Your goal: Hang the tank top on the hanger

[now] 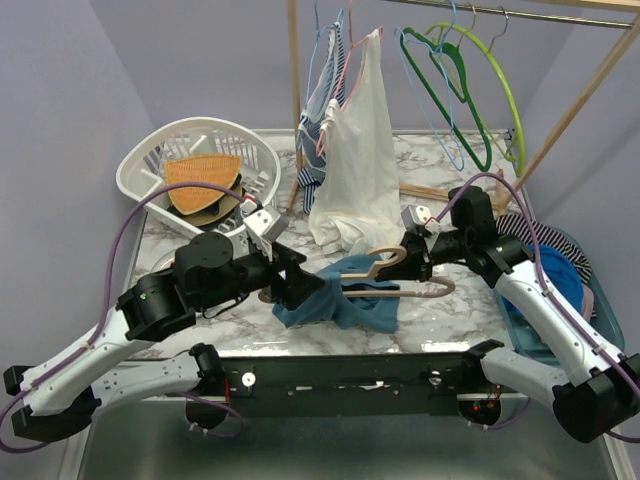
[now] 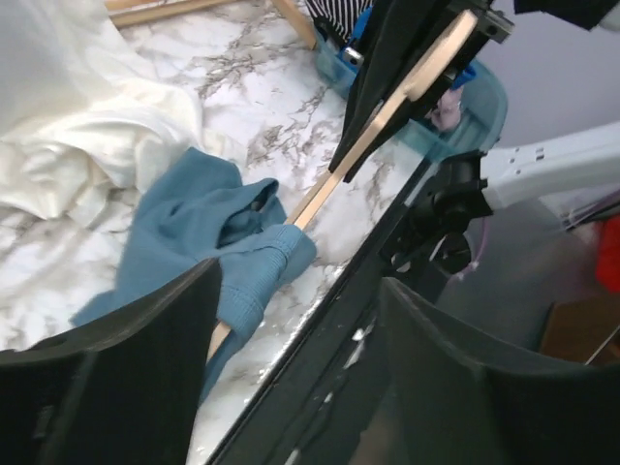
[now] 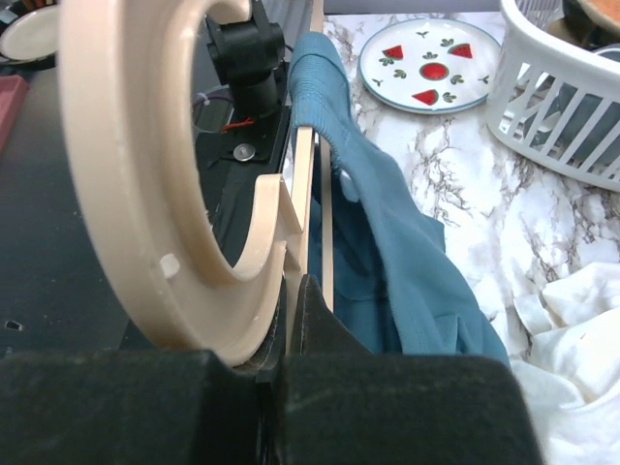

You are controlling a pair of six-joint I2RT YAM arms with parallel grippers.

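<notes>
The teal-blue tank top (image 1: 345,298) lies bunched on the marble table near its front edge, draped partly over the left end of the beige hanger (image 1: 420,290). My right gripper (image 1: 415,255) is shut on the hanger near its hook. In the right wrist view the gripper (image 3: 300,300) clamps the hanger (image 3: 126,194), and the tank top (image 3: 387,252) hangs over the far arm. My left gripper (image 1: 300,285) is open at the tank top's left edge. In the left wrist view the gripper (image 2: 300,368) has wide jaws, with the tank top (image 2: 184,232) beside the left finger and the hanger (image 2: 387,116) running up.
A long white garment (image 1: 355,150) hangs from the wooden rack and pools on the table behind the tank top. A striped garment (image 1: 320,110) and green hangers (image 1: 470,90) also hang there. A white laundry basket (image 1: 200,165) stands back left, a blue bin (image 1: 560,290) right, and a plate (image 3: 431,63) left.
</notes>
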